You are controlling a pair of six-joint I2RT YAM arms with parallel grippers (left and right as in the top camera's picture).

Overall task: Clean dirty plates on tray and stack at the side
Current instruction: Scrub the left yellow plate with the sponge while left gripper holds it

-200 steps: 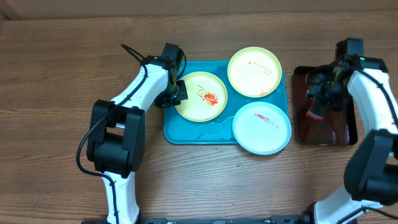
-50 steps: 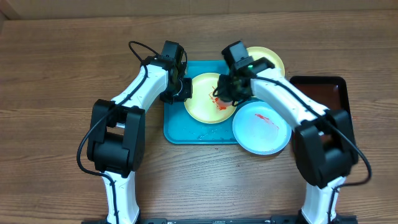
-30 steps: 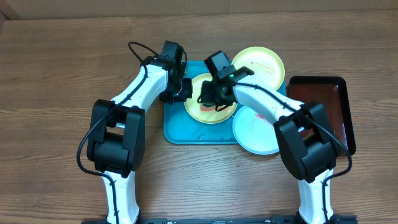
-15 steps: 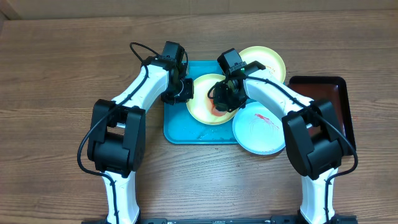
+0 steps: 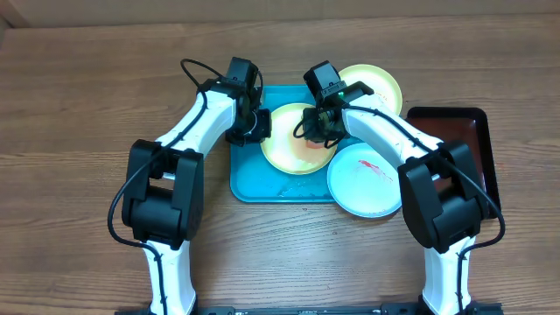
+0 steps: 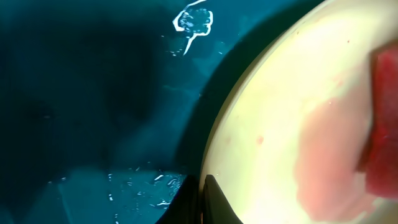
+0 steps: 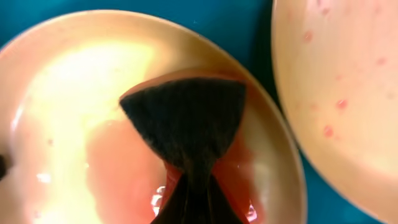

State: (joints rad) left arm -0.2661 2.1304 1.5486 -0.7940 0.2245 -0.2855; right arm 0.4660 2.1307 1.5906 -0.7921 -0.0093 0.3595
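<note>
The left arm (image 5: 197, 118) rises from the table's (image 5: 87, 105) front edge, folds at the elbow and reaches toward the back, its wrist turned in to the left end of the turquoise tray (image 5: 249, 179). The left gripper (image 5: 254, 129) is clenched on the left rim of the cream plate (image 5: 284, 150) that lies at that end of the tray; the left wrist view shows the dark fingertips meeting at the rim.

The right arm (image 5: 385, 131) stretches from the front right across the tray, over the white plate (image 5: 367, 185) at the tray's front right corner, and bends down onto the same cream plate. The right gripper (image 5: 315, 133) is clamped on a dark pad (image 7: 186, 118), fanned out and pressed flat on the plate's face, with a pale pink smear of sauce around it.

A second cream plate (image 5: 378, 87), speckled red, overlaps the tray's back right corner. A red-brown tray (image 5: 477, 144) sits near the table's right edge.
</note>
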